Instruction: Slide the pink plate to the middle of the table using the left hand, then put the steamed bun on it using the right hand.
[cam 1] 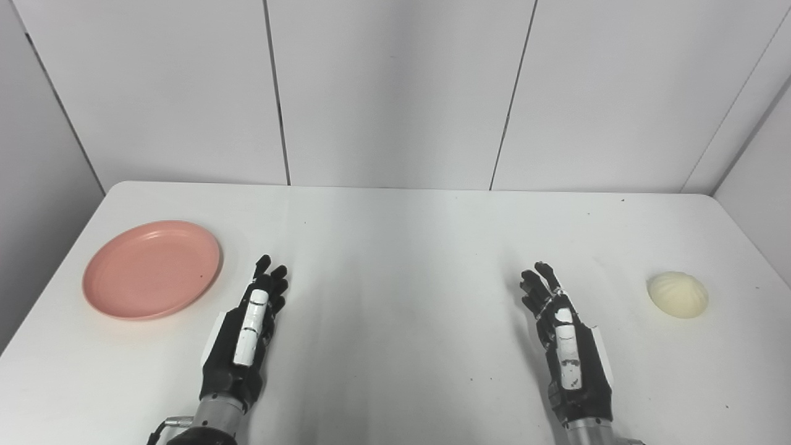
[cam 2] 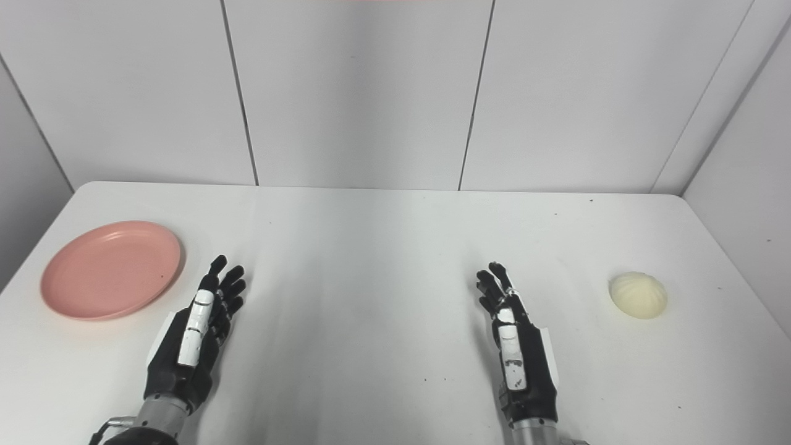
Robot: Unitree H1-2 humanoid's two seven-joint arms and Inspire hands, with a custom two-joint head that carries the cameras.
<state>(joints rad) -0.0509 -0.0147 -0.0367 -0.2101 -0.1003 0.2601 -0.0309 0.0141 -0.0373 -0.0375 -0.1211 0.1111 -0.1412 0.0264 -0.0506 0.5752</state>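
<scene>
- Left eye view: pink plate flat near left edge of tabletop, empty; left hand just beside its right rim, not touching, fingers spread, holding nothing.
- Right eye view: steamed bun near right edge; right hand well apart from it, fingers extended, empty.

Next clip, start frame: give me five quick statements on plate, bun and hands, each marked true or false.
1. The pink plate lies at the table's left side. True.
2. The steamed bun sits on the plate. False: it lies on the table at the far right.
3. The left hand holds the plate. False: it is open, beside the plate, apart from it.
4. The right hand is open and holds nothing. True.
5. The plate is bare. True.
</scene>
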